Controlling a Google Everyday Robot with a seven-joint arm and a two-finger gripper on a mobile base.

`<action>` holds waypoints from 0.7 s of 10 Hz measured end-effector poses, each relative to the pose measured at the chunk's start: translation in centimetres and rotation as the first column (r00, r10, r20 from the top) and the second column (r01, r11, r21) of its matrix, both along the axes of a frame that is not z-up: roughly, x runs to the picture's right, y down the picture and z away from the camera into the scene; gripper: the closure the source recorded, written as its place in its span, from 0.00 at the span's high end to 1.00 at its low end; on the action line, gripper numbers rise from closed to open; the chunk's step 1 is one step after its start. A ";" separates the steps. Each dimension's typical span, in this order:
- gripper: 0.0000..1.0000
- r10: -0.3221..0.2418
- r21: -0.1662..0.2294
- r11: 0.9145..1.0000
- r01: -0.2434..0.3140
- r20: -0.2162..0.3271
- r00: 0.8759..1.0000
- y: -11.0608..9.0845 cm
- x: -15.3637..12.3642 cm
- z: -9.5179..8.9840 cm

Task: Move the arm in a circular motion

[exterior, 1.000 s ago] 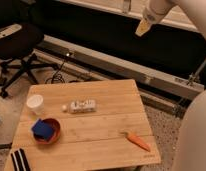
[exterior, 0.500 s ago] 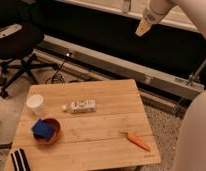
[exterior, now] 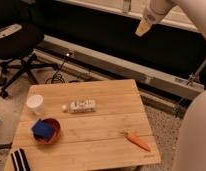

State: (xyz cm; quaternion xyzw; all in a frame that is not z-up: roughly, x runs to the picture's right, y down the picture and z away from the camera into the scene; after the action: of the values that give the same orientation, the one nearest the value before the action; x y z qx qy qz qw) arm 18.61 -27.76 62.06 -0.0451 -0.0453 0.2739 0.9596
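While the arm (exterior: 161,9) reaches in from the upper right, its tan end effector (exterior: 142,29) hangs high over the dark wall, well apart from the worktop (exterior: 103,131) | end effector: opening and hold cannot be told | worktop: cup (exterior: 35,104), bottle (exterior: 81,106) lying flat, red bowl (exterior: 54,136) holding blue sponge (exterior: 41,128), carrot (exterior: 136,141) | chair (exterior: 18,45) at left

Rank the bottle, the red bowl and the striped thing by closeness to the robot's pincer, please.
The pincer hangs high at upper right.
1. Bottle, mid-table.
2. Red bowl, front left.
3. Striped thing, front-left corner.
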 end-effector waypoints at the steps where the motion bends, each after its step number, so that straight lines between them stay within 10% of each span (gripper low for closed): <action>1: 0.51 0.000 0.001 1.000 0.000 0.001 1.000 -0.1 0.0 0.0; 7: 0.51 -0.037 -0.004 0.999 0.038 0.032 0.999 -1.7 1.9 5.6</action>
State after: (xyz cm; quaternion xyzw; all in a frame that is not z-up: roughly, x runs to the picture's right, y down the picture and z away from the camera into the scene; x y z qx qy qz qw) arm 20.52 -29.44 67.68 -0.0526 -0.0591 0.2552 0.9636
